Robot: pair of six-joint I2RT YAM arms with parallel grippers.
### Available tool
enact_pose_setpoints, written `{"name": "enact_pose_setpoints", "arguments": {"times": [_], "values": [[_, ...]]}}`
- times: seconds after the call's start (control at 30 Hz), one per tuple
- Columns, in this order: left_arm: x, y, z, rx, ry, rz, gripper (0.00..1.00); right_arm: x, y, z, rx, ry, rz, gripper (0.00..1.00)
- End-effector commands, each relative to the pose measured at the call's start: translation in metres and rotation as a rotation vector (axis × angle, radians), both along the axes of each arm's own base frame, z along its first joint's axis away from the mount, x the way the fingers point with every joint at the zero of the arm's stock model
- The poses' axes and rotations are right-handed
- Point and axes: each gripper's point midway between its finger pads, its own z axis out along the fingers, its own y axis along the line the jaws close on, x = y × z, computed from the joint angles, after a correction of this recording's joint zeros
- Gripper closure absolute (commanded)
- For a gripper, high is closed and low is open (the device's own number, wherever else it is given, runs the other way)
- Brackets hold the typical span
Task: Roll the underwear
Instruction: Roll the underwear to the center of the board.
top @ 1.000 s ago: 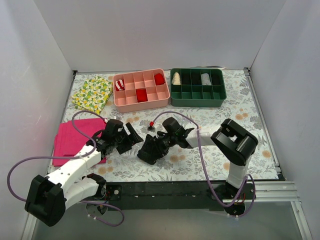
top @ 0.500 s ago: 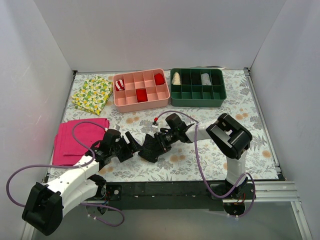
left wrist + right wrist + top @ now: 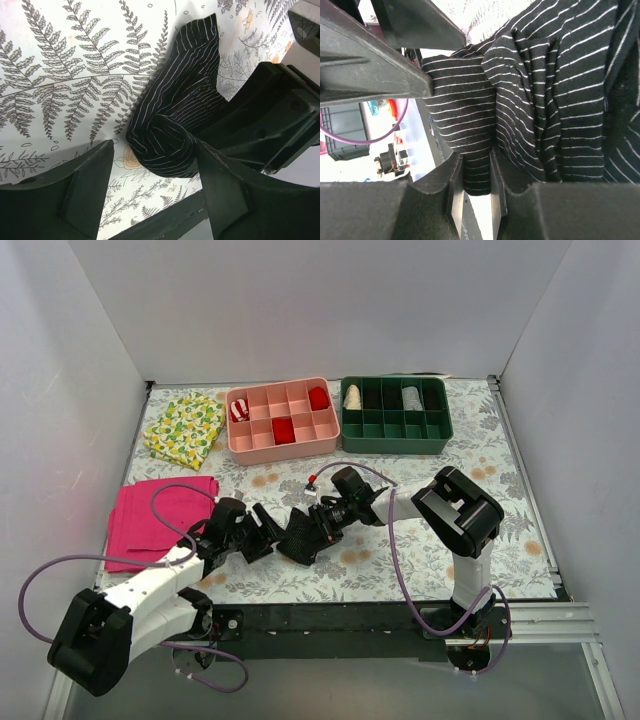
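Observation:
The underwear (image 3: 304, 536) is black with thin white stripes and lies bunched on the fern-print table between my two grippers. In the left wrist view its near end (image 3: 165, 140) is curled into a loose roll. My left gripper (image 3: 266, 531) is open, with its fingers on either side of that rolled end (image 3: 154, 150). My right gripper (image 3: 320, 528) is shut on a fold of the underwear (image 3: 545, 90), and the striped cloth is pinched between its fingertips (image 3: 477, 165).
A pink divided tray (image 3: 283, 420) and a green divided tray (image 3: 395, 416) stand at the back, each with a few rolled items. A yellow lemon-print cloth (image 3: 184, 427) lies at the back left and a folded magenta cloth (image 3: 150, 520) at the left. Purple cables loop from both arms.
My left gripper dropped toward the near side, then edged right up to the underwear's rolled end. My right arm shifted its elbow left and keeps its hold on the cloth.

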Motion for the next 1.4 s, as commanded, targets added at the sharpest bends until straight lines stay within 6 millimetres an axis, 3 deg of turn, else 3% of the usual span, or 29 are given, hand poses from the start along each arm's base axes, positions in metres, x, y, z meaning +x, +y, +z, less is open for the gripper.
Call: {"name": "enact_pose_setpoints", "arguments": {"times": [0.0, 0.33, 0.67, 0.77, 0.87, 0.97, 1.0, 1.1, 1.27, 1.37], "values": [[0.001, -0.009, 0.001, -0.024, 0.005, 0.008, 0.37, 0.005, -0.011, -0.029, -0.126, 0.018, -0.061, 0.86], [0.002, -0.016, -0.002, -0.007, 0.020, 0.048, 0.45, 0.007, -0.006, -0.022, -0.120, 0.009, -0.081, 0.85], [0.002, 0.011, -0.014, 0.109, 0.037, 0.144, 0.60, 0.000, -0.005, -0.022, -0.133, 0.008, -0.045, 0.83], [0.001, 0.013, -0.017, 0.124, 0.046, 0.148, 0.63, -0.002, -0.002, -0.015, -0.119, -0.019, -0.037, 0.73], [0.001, 0.012, -0.020, 0.141, 0.055, 0.136, 0.65, 0.002, -0.003, -0.006, -0.125, -0.105, -0.048, 0.56], [0.001, 0.013, -0.023, 0.159, 0.062, 0.123, 0.65, 0.014, -0.007, 0.008, -0.155, -0.275, -0.087, 0.45], [0.002, 0.012, -0.024, 0.163, 0.065, 0.118, 0.65, 0.017, -0.007, 0.021, -0.136, -0.321, -0.093, 0.42], [0.002, 0.012, -0.027, 0.182, 0.072, 0.100, 0.65, 0.026, -0.013, 0.034, -0.167, -0.450, -0.118, 0.37], [0.004, 0.009, -0.025, 0.189, 0.069, 0.072, 0.64, 0.034, -0.030, 0.039, -0.264, -0.644, -0.140, 0.35], [0.004, 0.007, -0.025, 0.192, 0.069, 0.058, 0.64, 0.030, -0.024, 0.048, -0.241, -0.705, -0.106, 0.34]]}}
